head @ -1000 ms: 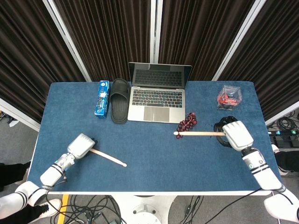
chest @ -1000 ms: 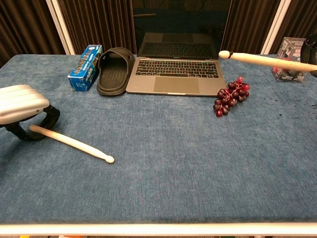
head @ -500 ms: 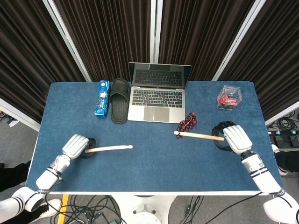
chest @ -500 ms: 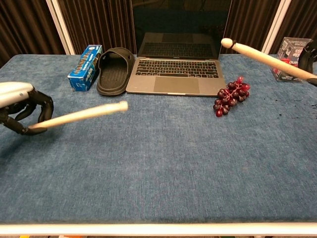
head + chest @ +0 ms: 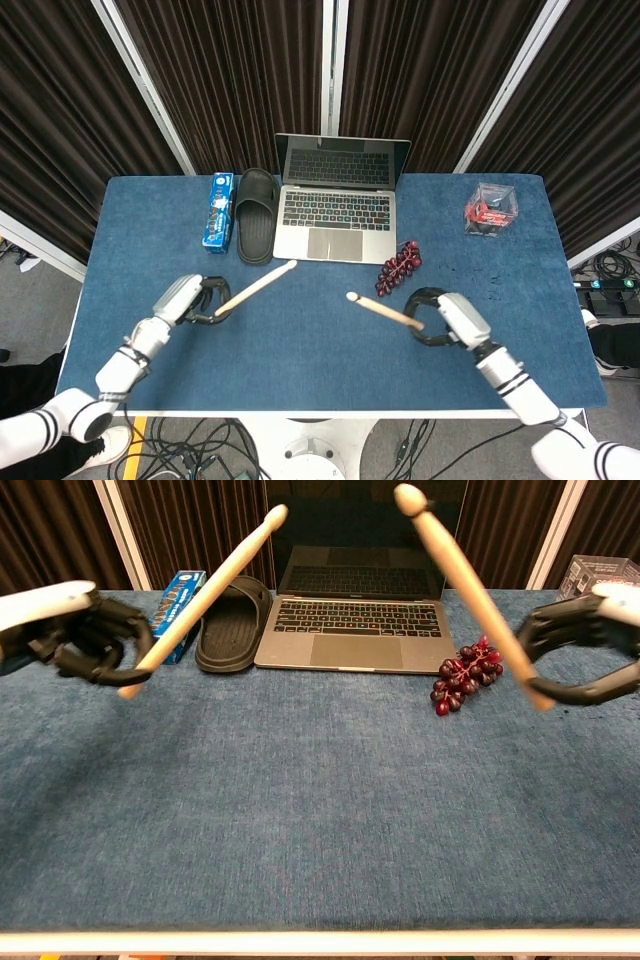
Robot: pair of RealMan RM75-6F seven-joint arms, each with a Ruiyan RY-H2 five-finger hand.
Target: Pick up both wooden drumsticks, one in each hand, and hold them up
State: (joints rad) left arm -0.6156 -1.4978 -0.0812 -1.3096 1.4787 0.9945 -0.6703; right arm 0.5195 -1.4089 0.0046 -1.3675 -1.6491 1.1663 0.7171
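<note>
Left hand [image 5: 75,640] fingers clamped on left drumstick [image 5: 205,590] butt; right hand [image 5: 580,655] fingers clamped on right drumstick [image 5: 460,580] butt. Both sticks off surface [image 5: 320,810], tips raised before laptop [image 5: 350,620]. My judgement: hold firm pinch, keep tips apart, clear of laptop screen.

Bright, even light; moving hands blurred, shadows perhaps faint.
</note>
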